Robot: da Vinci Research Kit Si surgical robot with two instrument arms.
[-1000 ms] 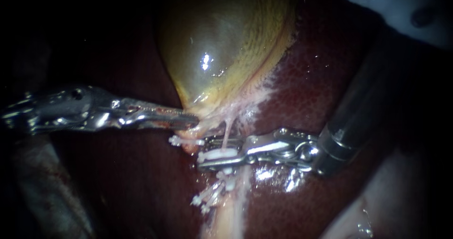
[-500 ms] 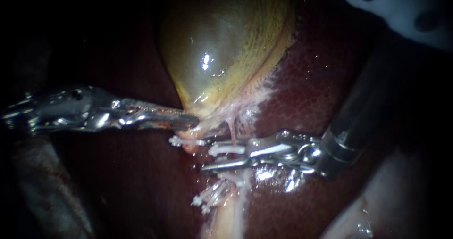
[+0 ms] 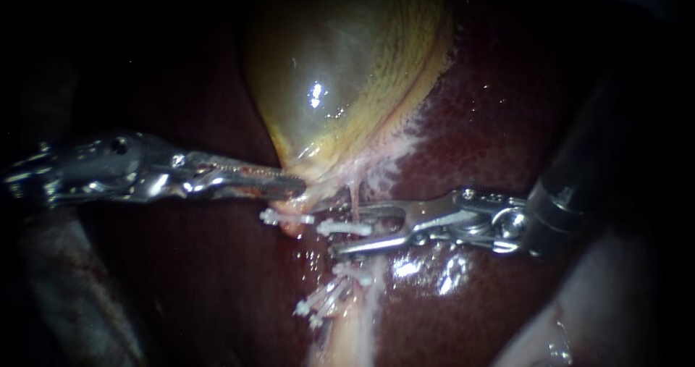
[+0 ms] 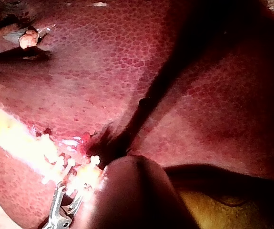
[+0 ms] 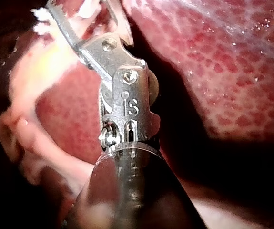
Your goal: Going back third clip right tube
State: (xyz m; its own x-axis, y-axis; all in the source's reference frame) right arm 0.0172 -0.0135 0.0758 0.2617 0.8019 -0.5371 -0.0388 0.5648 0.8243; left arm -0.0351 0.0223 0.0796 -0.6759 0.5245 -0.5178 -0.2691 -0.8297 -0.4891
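Since the small white plastic clip [image 3: 339, 228] sits closed across the thin pale pink right tube [image 3: 355, 199], just below the neck of the glossy yellow-green gallbladder [image 3: 340, 70], I judge the step in hand as the back-off from the third clip. End effector of the right instrument [image 3: 351, 229] is apart, with the clip's end between the jaws and not gripped. End effector of the left instrument [image 3: 293, 186] is together, seemingly clamped on the gallbladder neck. More white clips [image 3: 351, 273] lie lower down.

Next move wants a straight pull along the shaft over the dark red mottled liver [image 3: 492, 121], jaws kept apart so neither snags clip or tube.

Writing: stamped marks on the right instrument's metal wrist, not transcribed. No brand or label elsewhere.
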